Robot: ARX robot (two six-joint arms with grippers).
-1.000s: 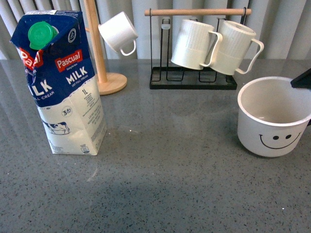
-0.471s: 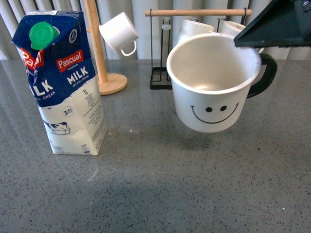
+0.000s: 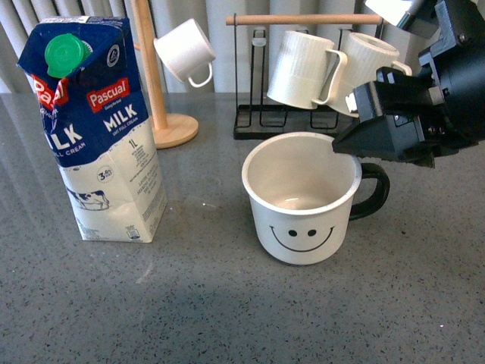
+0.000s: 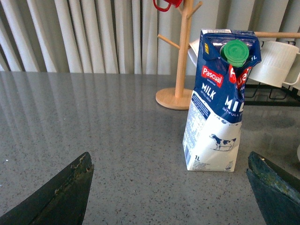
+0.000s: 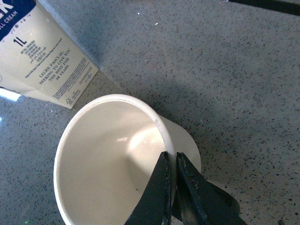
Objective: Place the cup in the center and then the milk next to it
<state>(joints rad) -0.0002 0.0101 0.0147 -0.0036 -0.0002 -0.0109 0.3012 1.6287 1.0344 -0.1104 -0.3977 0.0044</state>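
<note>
The cup (image 3: 301, 205), white with a black smiley and black handle, sits low at the middle of the grey table (image 3: 227, 303). My right gripper (image 3: 350, 148) is shut on the cup's rim by the handle; in the right wrist view its two fingers pinch the rim (image 5: 171, 159) of the cup (image 5: 103, 164). The milk (image 3: 95, 129), a blue and white Pascual carton with a green cap, stands upright at the left. My left gripper (image 4: 171, 197) is open, its fingertips (image 4: 70, 187) wide apart, with the milk (image 4: 218, 103) a little ahead of it.
A black wire rack (image 3: 303, 121) with two ribbed cream mugs (image 3: 303, 68) stands behind the cup. A wooden mug tree (image 3: 155, 76) holding a small white cup (image 3: 186, 49) is behind the milk. Grey curtains hang at the back.
The cup went from the right side, up and across to the middle, and is now lowered to the table. The milk has not moved.
</note>
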